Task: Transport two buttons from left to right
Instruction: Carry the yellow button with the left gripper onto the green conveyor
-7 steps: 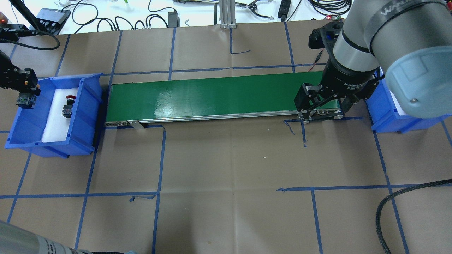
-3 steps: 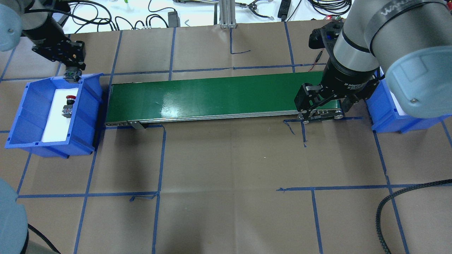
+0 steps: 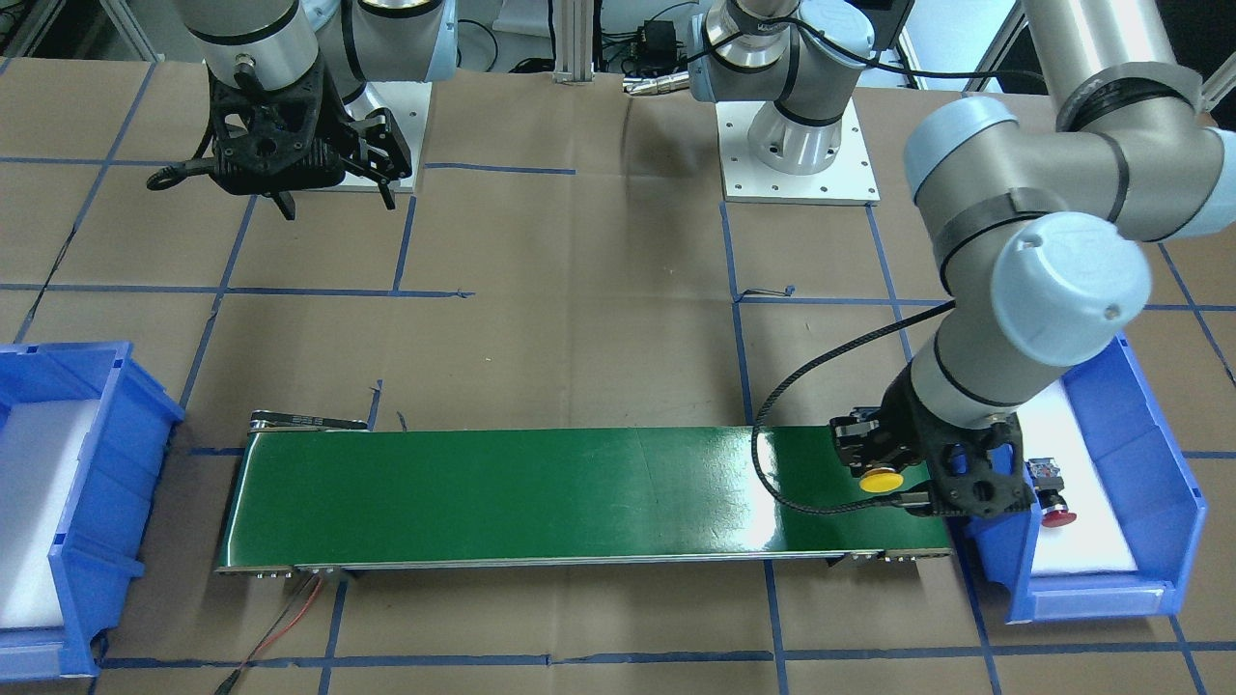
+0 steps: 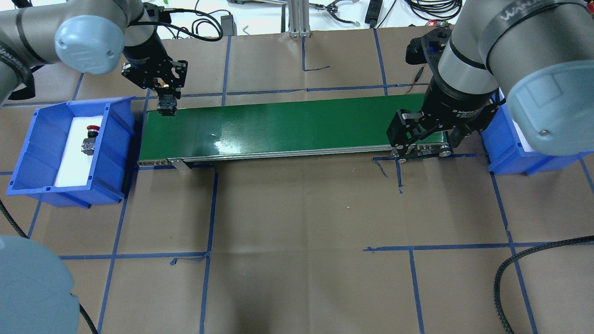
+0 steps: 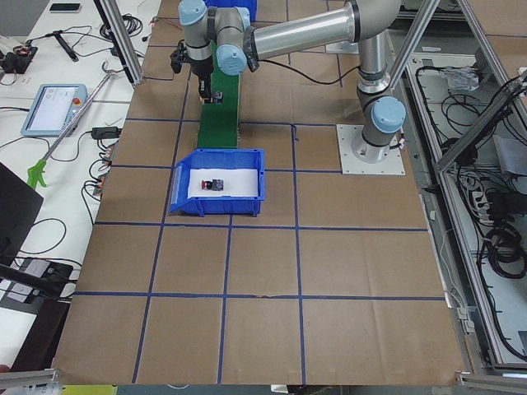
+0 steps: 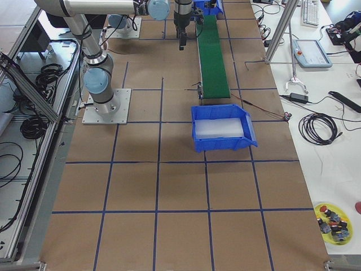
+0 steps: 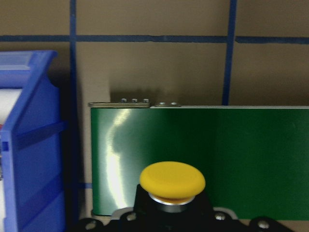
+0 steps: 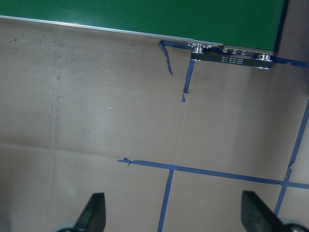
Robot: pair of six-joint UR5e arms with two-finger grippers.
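The left gripper [image 4: 166, 106] is clamped on the yellow button [image 7: 172, 180] and holds it over the left end of the green belt [image 4: 287, 125], just past the rim of the left bin [image 4: 116, 132]. In the left wrist view the yellow cap sits low in the middle, with the belt's end roller and the blue bin wall at the left behind it. The button's body does not touch the belt.

The red button [image 4: 89, 138] lies on the white pad [image 4: 69, 162] inside the left bin, its red cap toward the far side of the table [image 4: 301, 208] and its dark body toward the robot. Nothing grips it.

The right gripper [image 4: 429, 139] hangs by the belt's right end, on the robot's side of it, with its jaws spread wide. In the right wrist view its two fingers [image 8: 95, 212] stand far apart at the bottom corners, with bare brown paper and blue tape lines between them and the belt's edge along the top. It carries nothing.

The right bin [image 3: 145, 415] stands just beyond the belt's right end and has a white pad on its floor.
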